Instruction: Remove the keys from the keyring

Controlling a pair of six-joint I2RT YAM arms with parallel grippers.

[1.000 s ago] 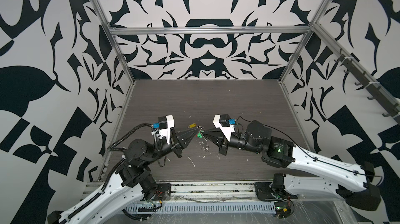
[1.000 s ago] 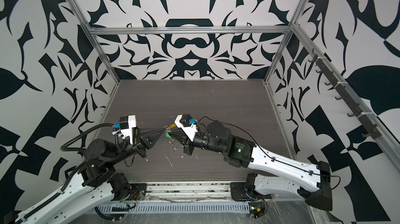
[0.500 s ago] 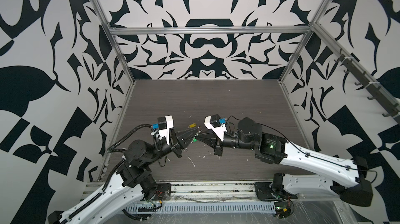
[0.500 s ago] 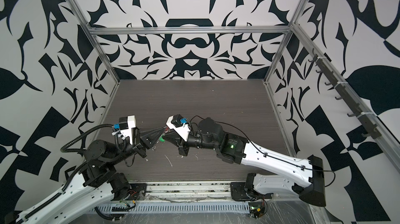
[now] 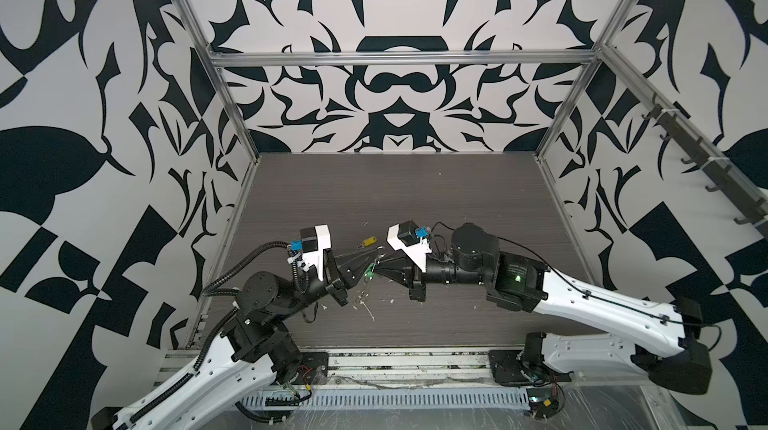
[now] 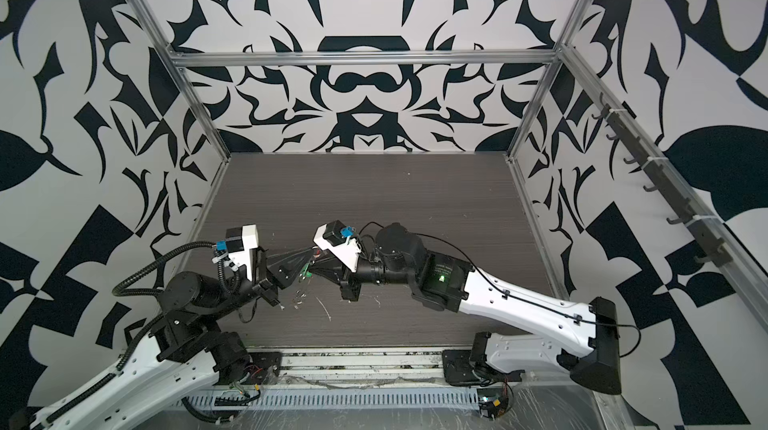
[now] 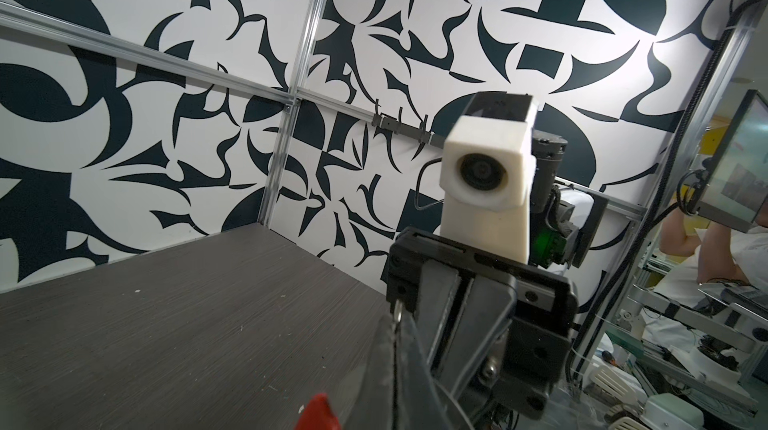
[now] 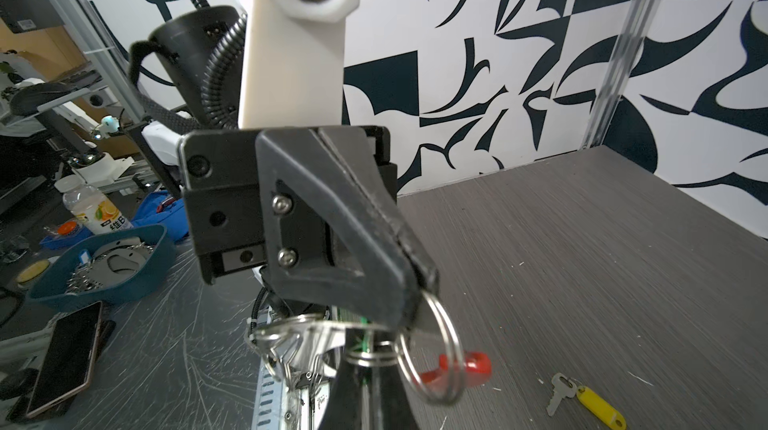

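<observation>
My left gripper (image 8: 424,295) is shut on the keyring (image 8: 458,349), a large silver ring held above the table. Its red sleeve (image 8: 465,367) hangs behind the ring and also shows in the left wrist view as the red sleeve (image 7: 318,411). My right gripper (image 8: 365,351) faces the left one tip to tip and is shut on the green key (image 5: 368,273), whose small silver ring (image 8: 370,359) links to the keyring. The yellow key (image 5: 368,242) lies loose on the table, with a silver key (image 8: 559,392) attached. In both top views the left gripper (image 5: 360,269) and right gripper (image 5: 381,272) nearly touch.
A flat silver metal piece (image 8: 299,336) hangs beside my right fingers. White scraps and small metal bits (image 5: 361,295) lie under the grippers. Beyond the table's front edge are a blue tray of metal parts (image 8: 99,257), a phone (image 8: 62,359) and a bottle (image 8: 97,212).
My right gripper has moved left with the green key, closing up to the left gripper's tips. The left arm has hardly moved.
</observation>
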